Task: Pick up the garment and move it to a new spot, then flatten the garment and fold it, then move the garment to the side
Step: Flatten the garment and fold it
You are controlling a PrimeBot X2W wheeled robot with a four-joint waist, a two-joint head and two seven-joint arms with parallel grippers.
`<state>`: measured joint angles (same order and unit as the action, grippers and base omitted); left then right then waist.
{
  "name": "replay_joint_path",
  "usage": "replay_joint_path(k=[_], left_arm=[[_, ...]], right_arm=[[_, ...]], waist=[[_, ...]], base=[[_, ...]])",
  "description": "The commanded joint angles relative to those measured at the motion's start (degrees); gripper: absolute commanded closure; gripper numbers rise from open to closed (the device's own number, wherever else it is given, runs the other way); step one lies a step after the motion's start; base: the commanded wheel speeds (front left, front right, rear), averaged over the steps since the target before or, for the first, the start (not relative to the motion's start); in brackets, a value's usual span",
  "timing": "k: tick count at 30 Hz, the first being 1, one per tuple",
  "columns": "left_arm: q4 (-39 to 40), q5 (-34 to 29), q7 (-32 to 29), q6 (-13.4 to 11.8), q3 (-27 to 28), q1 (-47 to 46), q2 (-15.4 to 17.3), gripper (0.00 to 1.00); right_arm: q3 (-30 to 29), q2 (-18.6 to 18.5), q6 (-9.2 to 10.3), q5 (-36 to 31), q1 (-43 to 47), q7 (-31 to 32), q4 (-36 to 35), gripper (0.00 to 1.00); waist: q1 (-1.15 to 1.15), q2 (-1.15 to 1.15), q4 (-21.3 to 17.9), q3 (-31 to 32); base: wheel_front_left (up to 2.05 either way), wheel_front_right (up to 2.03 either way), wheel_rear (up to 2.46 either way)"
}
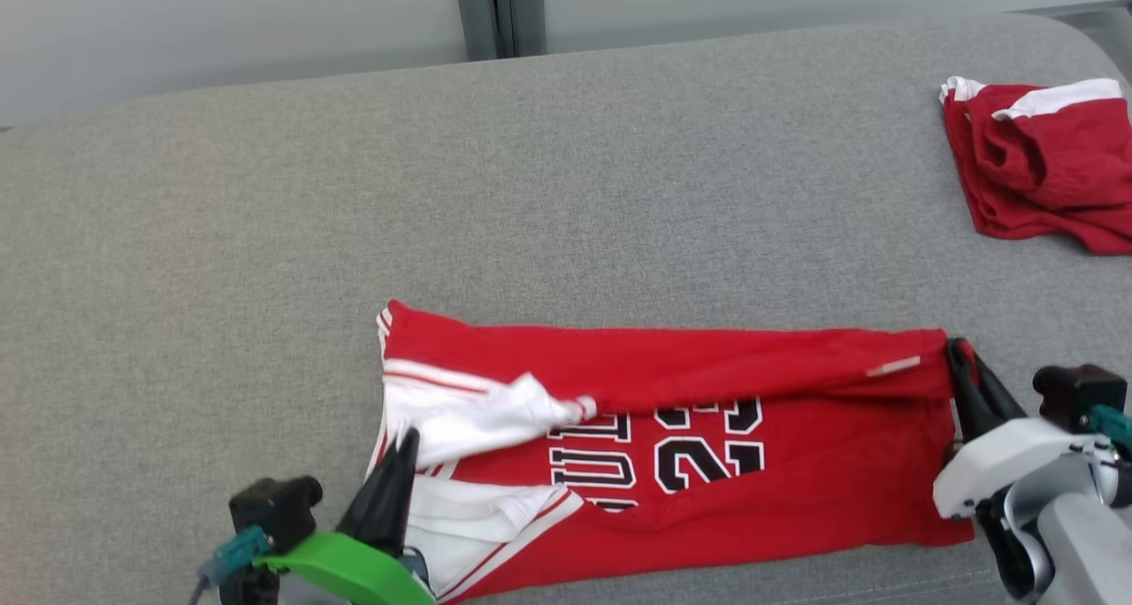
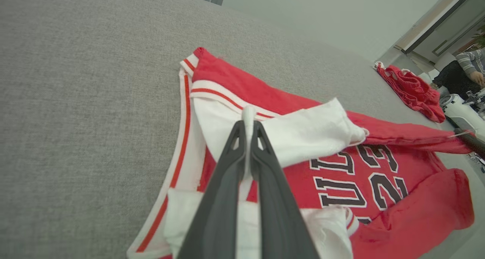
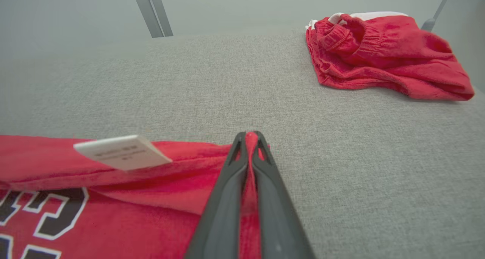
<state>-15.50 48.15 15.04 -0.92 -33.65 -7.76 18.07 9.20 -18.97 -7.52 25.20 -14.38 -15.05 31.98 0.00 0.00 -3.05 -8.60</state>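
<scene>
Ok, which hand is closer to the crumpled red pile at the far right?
Right. The right hand is shut on the right edge of the jersey, with the pile beyond it; the left hand grips the white left end, farther away.

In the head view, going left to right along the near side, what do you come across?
left hand → red jersey → right hand
</scene>
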Motion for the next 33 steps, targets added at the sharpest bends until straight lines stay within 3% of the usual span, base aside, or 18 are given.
replay_joint_path(k=[1,2,3,4,13,23,32,33], left_arm=[[-0.7,-1.1,0.1,0.5,0.0,1.4,-0.4,1.0],[-1.1,-1.3,0.1,0.6,0.3,1.8,-0.8,1.0],[-1.4,-1.9,0.1,0.5,0.5,2.0,-0.9,0.44],[-1.6,-2.8,0.1,0.4,1.1,2.2,-1.2,0.0],[0.2,-11.7,0.1,0.6,11.3,5.2,-4.2,0.0],[9.2,-28.9,0.1,2.8,29.3,9.4,-11.1,0.0],[9.3,-37.3,0.1,5.9,36.5,10.9,-14.0,0.0],[8.9,-37.8,0.1,6.0,36.9,11.2,-14.2,0.0]], right_arm=[[-0.5,0.3,0.06,0.9,1.6,-0.2,-0.2,1.0],[-0.4,0.5,0.06,1.2,2.4,-0.2,-0.5,0.27],[-0.4,0.6,0.06,1.4,2.9,-0.2,-0.7,0.0],[-0.3,0.6,0.06,1.7,3.3,-0.2,-1.1,0.0],[-0.1,-0.7,0.06,3.4,6.1,-0.2,-5.2,0.0],[-1.0,1.7,0.05,5.4,3.4,-0.2,3.9,0.0],[1.1,4.4,0.05,8.3,3.6,-0.1,11.5,0.0],[1.6,4.8,0.05,8.7,3.9,0.0,12.1,0.29]], waist=[[0.0,0.0,0.2,0.7],[0.0,0.0,0.2,1.1],[0.0,0.0,0.2,1.4],[0.0,0.0,0.2,1.7],[0.0,0.0,-0.5,4.1],[0.0,0.0,0.6,3.3],[0.0,0.0,1.8,2.7],[0.0,0.0,1.8,2.8]], base=[[0.0,0.0,0.0],[0.0,0.0,0.0],[0.0,0.0,0.0],[0.0,0.0,0.0],[0.0,0.0,0.0],[0.0,0.0,0.0],[0.0,0.0,0.0],[0.0,0.0,0.0]])
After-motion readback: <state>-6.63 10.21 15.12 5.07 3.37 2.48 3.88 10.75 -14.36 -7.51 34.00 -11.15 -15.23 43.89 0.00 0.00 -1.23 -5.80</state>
